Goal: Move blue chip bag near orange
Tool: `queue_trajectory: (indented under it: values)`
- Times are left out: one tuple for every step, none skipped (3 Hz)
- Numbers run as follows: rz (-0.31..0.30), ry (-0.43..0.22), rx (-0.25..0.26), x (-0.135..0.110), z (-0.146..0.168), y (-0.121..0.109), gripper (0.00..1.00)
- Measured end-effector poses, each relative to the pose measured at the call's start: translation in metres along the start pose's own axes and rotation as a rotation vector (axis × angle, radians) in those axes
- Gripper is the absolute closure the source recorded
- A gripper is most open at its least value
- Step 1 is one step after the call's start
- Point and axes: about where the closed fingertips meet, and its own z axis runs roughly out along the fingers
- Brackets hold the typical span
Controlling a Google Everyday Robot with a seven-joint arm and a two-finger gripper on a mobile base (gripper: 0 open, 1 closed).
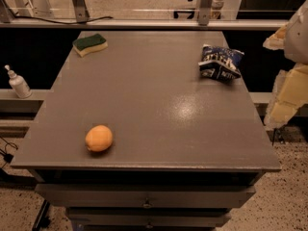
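The blue chip bag (pixel 220 62) is a crinkled navy foil bag with white lettering. It lies near the far right edge of the grey table (pixel 159 105). The orange (pixel 99 138) sits near the table's front left, far from the bag. My gripper (pixel 285 100) shows as pale blurred shapes at the right edge of the camera view. It is beyond the table's right side, apart from the bag and holding nothing that I can see.
A green-and-yellow sponge (pixel 90 44) lies at the table's far left corner. A white pump bottle (pixel 18 83) stands on a ledge left of the table. Drawers run under the table's front edge (pixel 144 203). A rail and frame legs cross the back.
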Motion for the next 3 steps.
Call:
queue_trajectory:
  values:
    - [0.0, 0.0, 0.0, 0.0, 0.0, 0.0, 0.0]
    - [-0.013, -0.043, 0.026, -0.012, 0.011, -0.008, 0.0]
    - [-0.022, -0.13, 0.062, -0.031, 0.035, -0.033, 0.0]
